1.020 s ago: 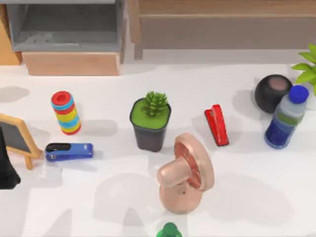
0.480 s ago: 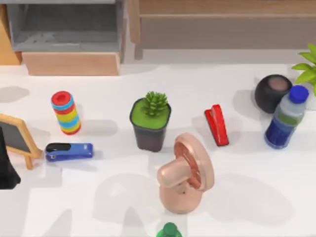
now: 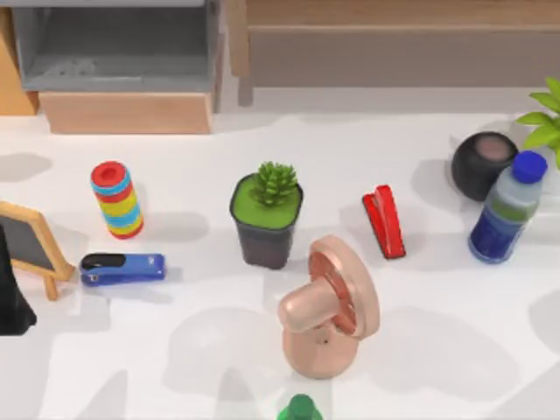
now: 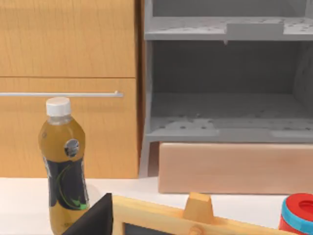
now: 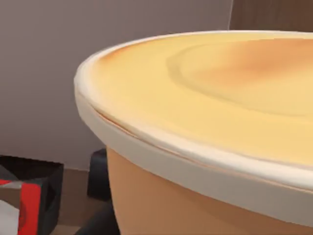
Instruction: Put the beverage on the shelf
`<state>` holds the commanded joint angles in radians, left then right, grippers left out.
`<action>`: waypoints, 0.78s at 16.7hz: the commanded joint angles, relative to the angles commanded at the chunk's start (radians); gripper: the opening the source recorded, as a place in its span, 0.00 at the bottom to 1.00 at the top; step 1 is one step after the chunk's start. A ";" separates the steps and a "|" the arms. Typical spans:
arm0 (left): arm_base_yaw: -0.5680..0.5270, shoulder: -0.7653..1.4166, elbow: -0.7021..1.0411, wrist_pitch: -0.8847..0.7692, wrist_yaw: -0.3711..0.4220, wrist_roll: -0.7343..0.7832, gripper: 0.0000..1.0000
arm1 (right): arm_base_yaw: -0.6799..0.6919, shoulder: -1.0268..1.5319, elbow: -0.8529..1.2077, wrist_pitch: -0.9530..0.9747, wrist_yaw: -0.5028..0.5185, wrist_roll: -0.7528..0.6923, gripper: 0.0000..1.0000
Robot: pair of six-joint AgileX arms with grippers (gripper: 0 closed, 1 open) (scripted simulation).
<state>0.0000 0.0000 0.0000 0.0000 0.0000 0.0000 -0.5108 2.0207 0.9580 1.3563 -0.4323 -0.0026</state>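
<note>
A blue water bottle (image 3: 506,210) with a blue cap stands near the table's right edge. The green cap of another bottle (image 3: 300,409) pokes in at the front edge. In the left wrist view an amber tea bottle (image 4: 66,166) with a white cap stands upright before a wooden cabinet. The grey shelf (image 3: 114,52) sits at the back left on a wooden block, and its open bays (image 4: 225,127) hold nothing. The dark body of my left arm (image 3: 10,297) rests at the left edge, beside the chalkboard. Nothing is held by it that I can see.
On the table stand a striped ring stack (image 3: 116,199), blue stapler (image 3: 122,268), potted succulent (image 3: 266,219), pink fan-like object (image 3: 328,311), red stapler (image 3: 384,220), black ball (image 3: 483,164) and small chalkboard (image 3: 31,245). A tan tub (image 5: 210,132) looms close in the right wrist view.
A faint shadow has crept in over the table's right front corner. None of the objects has moved, and the left arm stays where it was.
</note>
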 joint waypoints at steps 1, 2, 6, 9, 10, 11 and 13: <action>0.000 0.000 0.000 0.000 0.000 0.000 1.00 | 0.046 -0.022 0.019 -0.033 0.045 0.000 0.00; 0.000 0.000 0.000 0.000 0.000 0.000 1.00 | 0.095 -0.040 0.038 -0.069 0.092 0.000 0.00; 0.000 0.000 0.000 0.000 0.000 0.000 1.00 | 0.320 -0.080 0.118 -0.246 0.299 0.003 0.00; 0.000 0.000 0.000 0.000 0.000 0.000 1.00 | 0.498 -0.083 0.191 -0.394 0.462 0.008 0.00; 0.000 0.000 0.000 0.000 0.000 0.000 1.00 | 0.556 -0.081 0.217 -0.443 0.516 0.009 0.00; 0.000 0.000 0.000 0.000 0.000 0.000 1.00 | 0.612 -0.077 0.244 -0.491 0.568 0.010 0.00; 0.000 0.000 0.000 0.000 0.000 0.000 1.00 | 0.717 -0.068 0.299 -0.582 0.668 0.012 0.00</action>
<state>0.0000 0.0000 0.0000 0.0000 0.0000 0.0000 0.2059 1.9532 1.2572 0.7740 0.2358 0.0097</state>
